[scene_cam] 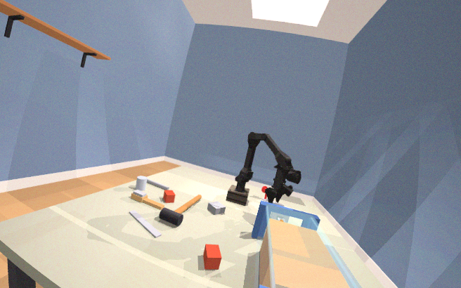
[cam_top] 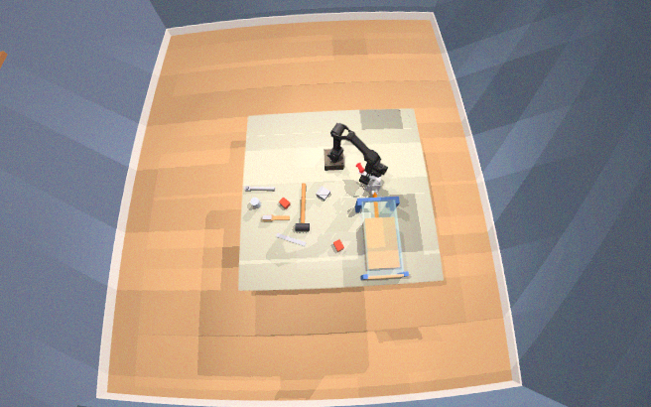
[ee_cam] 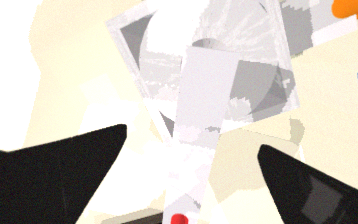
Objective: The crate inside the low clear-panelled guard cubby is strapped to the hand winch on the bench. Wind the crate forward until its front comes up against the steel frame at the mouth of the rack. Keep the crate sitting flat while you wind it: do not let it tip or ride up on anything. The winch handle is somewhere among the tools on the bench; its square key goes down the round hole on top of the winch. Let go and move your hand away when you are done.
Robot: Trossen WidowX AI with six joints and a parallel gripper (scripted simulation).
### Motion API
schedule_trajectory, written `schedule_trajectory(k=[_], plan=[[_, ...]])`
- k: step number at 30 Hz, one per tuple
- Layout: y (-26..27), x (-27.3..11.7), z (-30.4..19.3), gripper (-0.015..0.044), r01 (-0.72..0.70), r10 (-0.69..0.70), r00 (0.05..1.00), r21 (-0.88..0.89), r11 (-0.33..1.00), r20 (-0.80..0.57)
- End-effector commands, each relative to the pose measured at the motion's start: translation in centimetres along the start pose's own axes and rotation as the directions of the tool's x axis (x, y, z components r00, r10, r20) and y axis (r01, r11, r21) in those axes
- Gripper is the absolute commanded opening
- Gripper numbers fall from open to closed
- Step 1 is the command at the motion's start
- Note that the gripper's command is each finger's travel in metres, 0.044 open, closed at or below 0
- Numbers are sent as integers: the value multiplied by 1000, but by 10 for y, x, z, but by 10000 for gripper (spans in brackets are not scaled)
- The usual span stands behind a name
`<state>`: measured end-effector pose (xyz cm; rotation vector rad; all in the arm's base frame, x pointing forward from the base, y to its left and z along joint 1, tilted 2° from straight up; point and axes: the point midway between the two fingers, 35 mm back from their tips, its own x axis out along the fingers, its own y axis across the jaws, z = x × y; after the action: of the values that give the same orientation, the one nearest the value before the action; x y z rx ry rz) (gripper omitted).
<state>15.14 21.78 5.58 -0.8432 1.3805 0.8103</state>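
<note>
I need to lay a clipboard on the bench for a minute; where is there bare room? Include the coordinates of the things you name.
The widest bare patch lies left of the arm's base (cam_top: 326, 167) (scene_cam: 232, 200) in the top view, above the wrench (cam_top: 263, 189) (scene_cam: 158, 185). Another borders the ruler (cam_top: 291, 239) (scene_cam: 145, 223), towards the bench's near edge. It is crowded around the gripper (cam_top: 369, 182) (scene_cam: 273, 199) (ee_cam: 192, 140), winch (cam_top: 375, 186) (ee_cam: 150, 87) and cubby (cam_top: 377, 201) (scene_cam: 258, 221).

On your table, the black-headed mallet lies between the gray block and the flat metal strip; you see the black arm arching toward the blue frame.

Blk arm, chunky joints; blk tapered jaws.
</note>
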Motion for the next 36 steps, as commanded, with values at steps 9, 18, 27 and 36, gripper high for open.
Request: schedule_trajectory(k=[9,18,27,36], plan=[[0,0,0,151,0,0,1000,0,1000,0],[0,0,0,52,0,0,1000,0,1000,0],[0,0,0,0,0,0,1000,0,1000,0],[-1,-3,3,0,-22,22,999,1,1000,-48]])
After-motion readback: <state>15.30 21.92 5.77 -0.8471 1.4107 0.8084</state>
